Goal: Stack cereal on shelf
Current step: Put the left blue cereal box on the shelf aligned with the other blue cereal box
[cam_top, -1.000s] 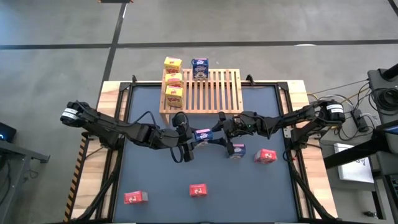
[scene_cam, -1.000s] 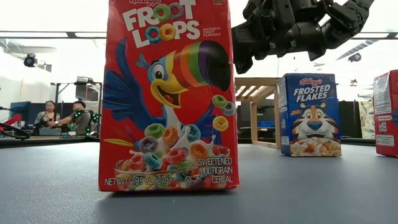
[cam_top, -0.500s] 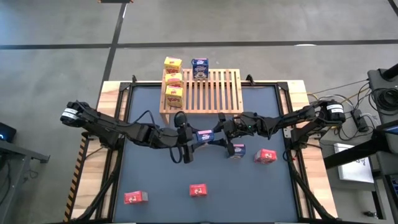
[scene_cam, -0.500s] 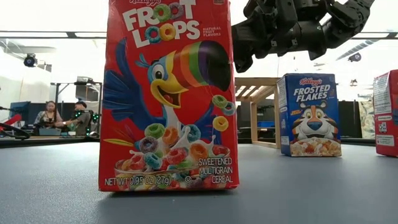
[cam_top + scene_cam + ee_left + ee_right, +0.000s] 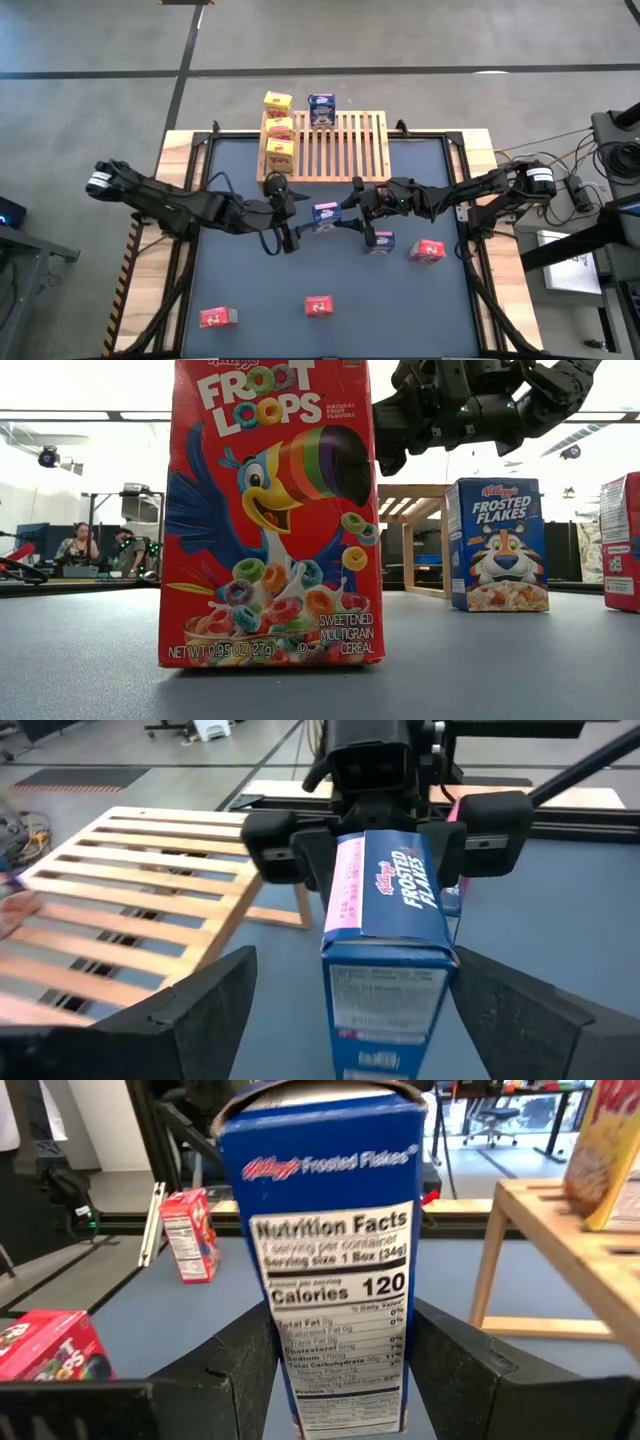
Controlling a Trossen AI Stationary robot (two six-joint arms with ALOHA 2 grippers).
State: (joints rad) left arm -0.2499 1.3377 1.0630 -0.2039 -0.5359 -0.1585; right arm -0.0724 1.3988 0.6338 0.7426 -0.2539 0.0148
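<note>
Near, red cereal boxes (image 5: 318,306) at the frame's bottom; mid-frame, right gripper (image 5: 347,210) fingers clamp a blue Frosted Flakes box (image 5: 325,214), left gripper (image 5: 297,217) fingers spread beside it; farther, upper centre, the shelf (image 5: 345,148) carries yellow boxes (image 5: 279,140)

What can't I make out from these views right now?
Low view: the front red box hides most of the shelf.
Low view: another red box, cut by the right edge.
Right wrist view: the held blue box blocks the table ahead.
High view: right end effector grip too small to judge.
</note>
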